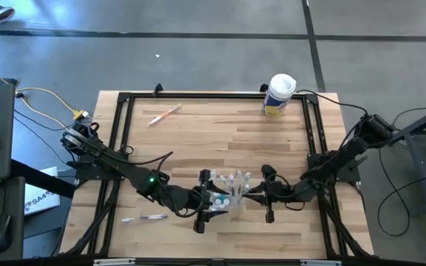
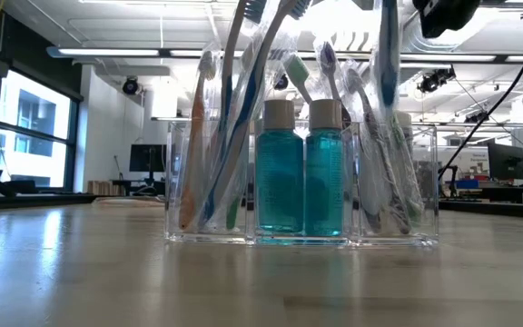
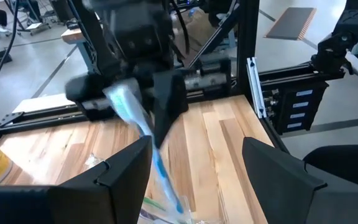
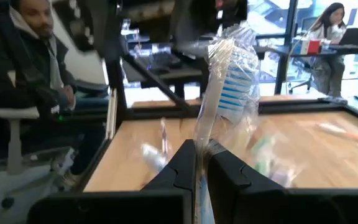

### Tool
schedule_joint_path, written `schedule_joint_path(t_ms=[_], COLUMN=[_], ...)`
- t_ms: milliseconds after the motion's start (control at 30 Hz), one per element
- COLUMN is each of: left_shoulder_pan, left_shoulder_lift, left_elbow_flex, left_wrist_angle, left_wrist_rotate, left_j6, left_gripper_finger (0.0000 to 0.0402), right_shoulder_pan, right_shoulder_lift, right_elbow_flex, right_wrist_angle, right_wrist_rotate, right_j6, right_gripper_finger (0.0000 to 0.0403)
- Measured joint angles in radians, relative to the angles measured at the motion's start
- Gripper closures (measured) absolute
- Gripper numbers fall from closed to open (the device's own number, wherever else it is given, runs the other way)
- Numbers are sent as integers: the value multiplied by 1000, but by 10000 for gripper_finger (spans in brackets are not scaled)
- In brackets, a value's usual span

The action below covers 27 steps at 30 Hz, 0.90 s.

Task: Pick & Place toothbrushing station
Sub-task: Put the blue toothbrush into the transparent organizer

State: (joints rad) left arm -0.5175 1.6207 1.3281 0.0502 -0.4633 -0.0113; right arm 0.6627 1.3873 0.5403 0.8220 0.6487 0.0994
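The toothbrushing station (image 1: 228, 191), a clear plastic holder with 3 compartments, stands on the worktop (image 1: 220, 133) near its front edge, between the 2 arms. In the low view it holds 2 blue bottles (image 2: 302, 177) in the middle compartment and wrapped toothbrushes (image 2: 234, 118) leaning in the compartments on either side.

The right claw (image 4: 199, 163) is pressed together on a wrapped toothbrush (image 4: 229, 81), pinching its handle so the blue-and-white bristle head stands up past the fingers. In the high view this claw (image 1: 261, 193) sits just beside the station on its right. The left claw (image 3: 194, 168) is spread, with nothing between its fingers, and hangs just beside the station on the left (image 1: 202, 203). 2 more toothbrushes lie loose on the worktop, a pink one (image 1: 165, 114) near the back and a pale one (image 1: 145, 218) near the front left. A white canister (image 1: 278, 96) stands at the back edge.

The step in hand looks like dropping the held brush into the station. To do it well, the right arm should keep the brush close to upright, bring its lower end over a side compartment with room left, and lower it until the end is inside the wall before letting go. The crinkly wrap can snag on neighbouring brushes, so a slow descent helps. The left claw could steady the light holder against tipping.
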Motion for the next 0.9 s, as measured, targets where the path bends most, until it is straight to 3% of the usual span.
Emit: schedule_joint_path(t_ms=[333, 900], left_shoulder_pan=[0, 0], left_shoulder_lift=[0, 0], left_elbow_flex=[0, 0], left_wrist_angle=[1, 0], left_wrist_rotate=[0, 0], left_j6=[-19, -23], left_gripper_finger=[151, 151], right_shoulder_pan=[-5, -81], right_shoulder_lift=[108, 240], right_elbow_flex=[0, 0], right_wrist_angle=[66, 66], right_wrist_rotate=[1, -46], right_j6=[15, 189], right_gripper_finger=[392, 392])
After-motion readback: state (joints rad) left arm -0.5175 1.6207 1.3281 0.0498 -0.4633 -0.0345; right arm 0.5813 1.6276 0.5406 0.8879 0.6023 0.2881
